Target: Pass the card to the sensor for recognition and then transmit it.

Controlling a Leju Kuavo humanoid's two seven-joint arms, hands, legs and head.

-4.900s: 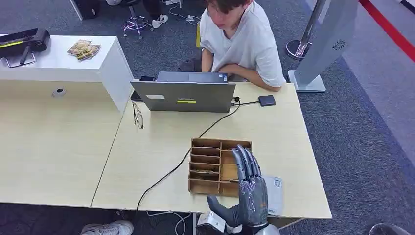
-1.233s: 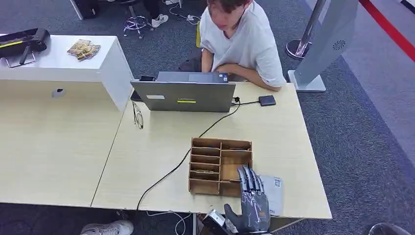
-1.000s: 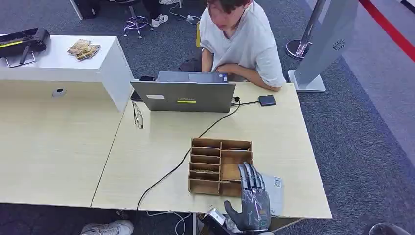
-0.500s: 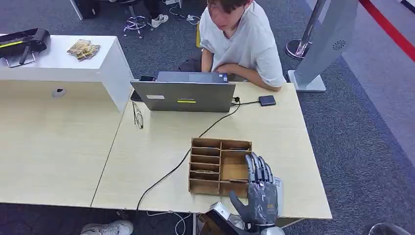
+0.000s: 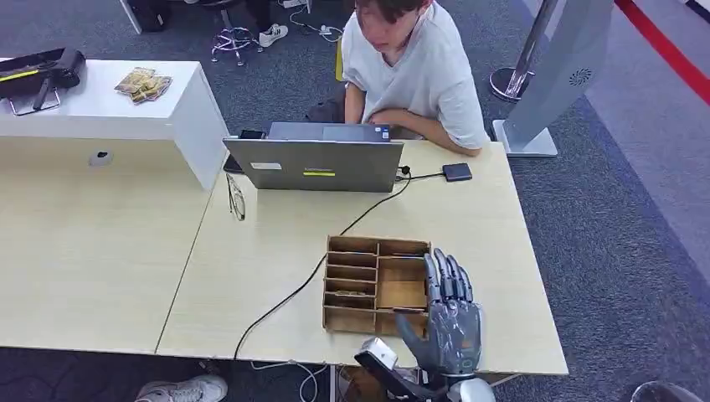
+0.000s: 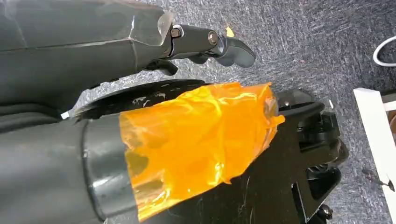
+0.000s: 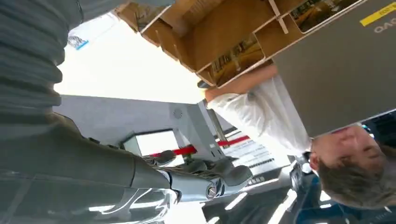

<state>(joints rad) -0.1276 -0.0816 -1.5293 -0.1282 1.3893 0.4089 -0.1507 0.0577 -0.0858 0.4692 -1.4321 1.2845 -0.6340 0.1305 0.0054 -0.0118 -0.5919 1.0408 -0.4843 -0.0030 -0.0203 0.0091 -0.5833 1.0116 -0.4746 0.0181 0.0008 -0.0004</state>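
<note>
Three views, one moment.

Head view: the right hand [image 5: 452, 322] hangs over the near edge of the bench [image 5: 251, 276], just right of the wooden compartment box [image 5: 377, 247]. Its fingers are straight and slightly apart, and it holds nothing. A laptop [image 5: 314, 163] stands behind the box, and a person [image 5: 410, 71] sits behind that.

Left wrist view: the left hand [image 6: 210, 42] hangs above grey carpet [image 6: 303, 42]. Whether its fingers are apart or together cannot be told.

Right wrist view: a pale flat sheet with a small blue mark lies on the bench just beside the box, not held by the hand. Picture cards [image 7: 233, 60] rest in the box's compartments.
</note>
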